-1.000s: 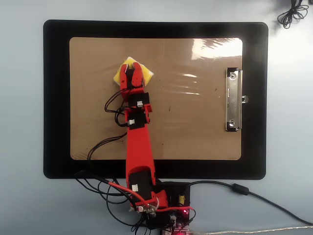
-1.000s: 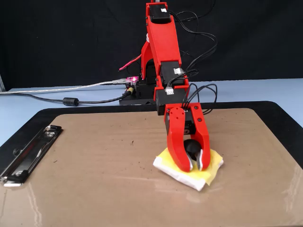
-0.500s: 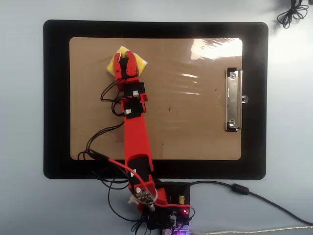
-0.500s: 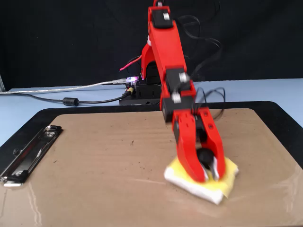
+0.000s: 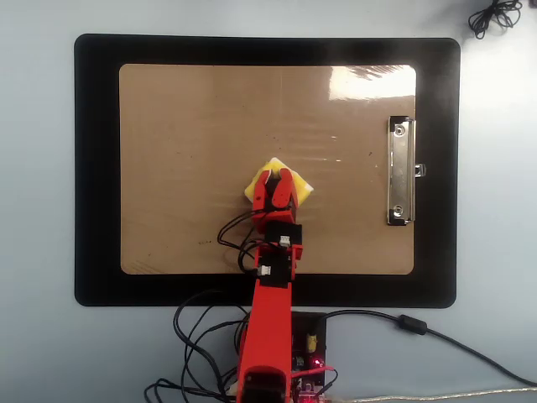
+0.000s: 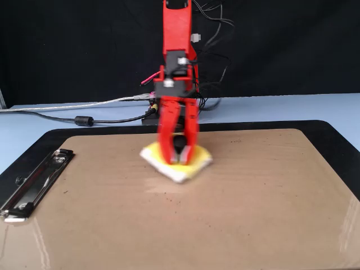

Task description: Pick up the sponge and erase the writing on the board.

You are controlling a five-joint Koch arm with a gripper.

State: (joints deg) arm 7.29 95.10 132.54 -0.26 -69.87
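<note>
Moved: sponge [image 5: 278, 188] toward arm base | pincer [image 6: 179, 158] blurred | writing undiscernible

Lighting: bright, even, from above; a white glare patch on the glossy board [image 5: 373, 81] near its upper right corner in the overhead view, and soft sheen streaks along the near edge in the fixed view. Shadows: faint and short. Sharpness: overhead view crisp throughout; fixed view shows the arm [image 6: 177, 67] and claw [image 6: 178, 159] smeared by motion blur, black backdrop [image 6: 292, 45] dark and featureless.
</note>
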